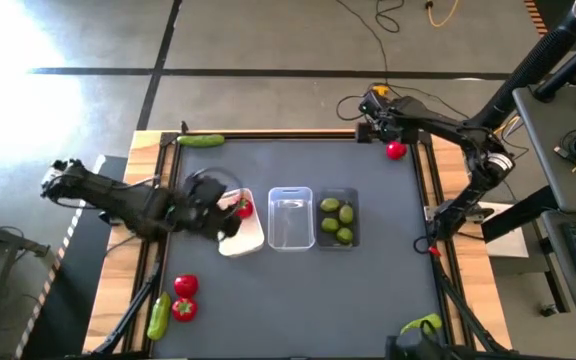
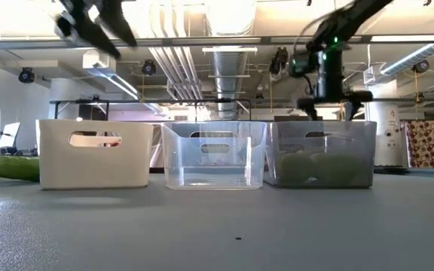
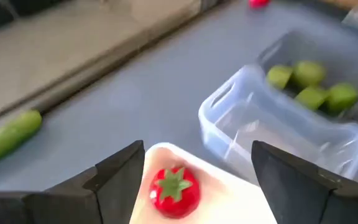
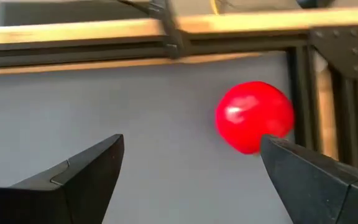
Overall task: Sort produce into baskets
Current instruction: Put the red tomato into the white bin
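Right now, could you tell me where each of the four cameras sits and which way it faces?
High view: overhead, straight down on the table, both arms and three baskets.
Low view: table height, level across to the white basket, clear basket, grey basket; arms above.
Left wrist view: on the left gripper, open above a tomato in the white basket.
Right wrist view: on the right gripper, open by a corner tomato.
Shared: limes, also in the high view.

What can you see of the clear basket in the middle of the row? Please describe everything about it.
The clear basket is a small rectangular tray with rounded corners, made of what looks like transparent plastic, with a cut-out handle slot in its end wall. It stands upright on the grey table, nothing visible inside. It is the middle one of three, close between the white basket and the dark grey basket. No gripper touches it.
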Controlling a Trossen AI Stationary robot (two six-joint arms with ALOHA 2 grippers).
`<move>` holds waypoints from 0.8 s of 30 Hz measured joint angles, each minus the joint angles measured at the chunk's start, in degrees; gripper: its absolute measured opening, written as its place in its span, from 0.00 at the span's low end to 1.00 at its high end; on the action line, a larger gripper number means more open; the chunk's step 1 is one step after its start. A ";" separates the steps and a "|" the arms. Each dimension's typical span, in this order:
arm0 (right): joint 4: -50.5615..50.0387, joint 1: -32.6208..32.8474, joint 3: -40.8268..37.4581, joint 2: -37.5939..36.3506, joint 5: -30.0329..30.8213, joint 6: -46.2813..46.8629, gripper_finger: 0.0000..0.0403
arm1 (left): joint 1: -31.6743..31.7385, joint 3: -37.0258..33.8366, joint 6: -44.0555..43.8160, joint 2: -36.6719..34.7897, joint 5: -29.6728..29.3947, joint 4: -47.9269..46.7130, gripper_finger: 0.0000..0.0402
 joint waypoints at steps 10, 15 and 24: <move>-2.63 -3.34 1.34 13.12 4.95 -12.51 0.91 | 10.16 -3.49 23.74 1.61 8.58 23.24 0.69; -6.92 -3.41 3.62 16.11 8.89 -12.54 0.91 | 12.47 -3.54 23.95 0.35 8.13 20.24 0.69; -9.31 -7.04 3.02 19.04 7.26 -14.45 0.91 | 13.70 -3.54 23.51 -0.03 8.14 18.79 0.69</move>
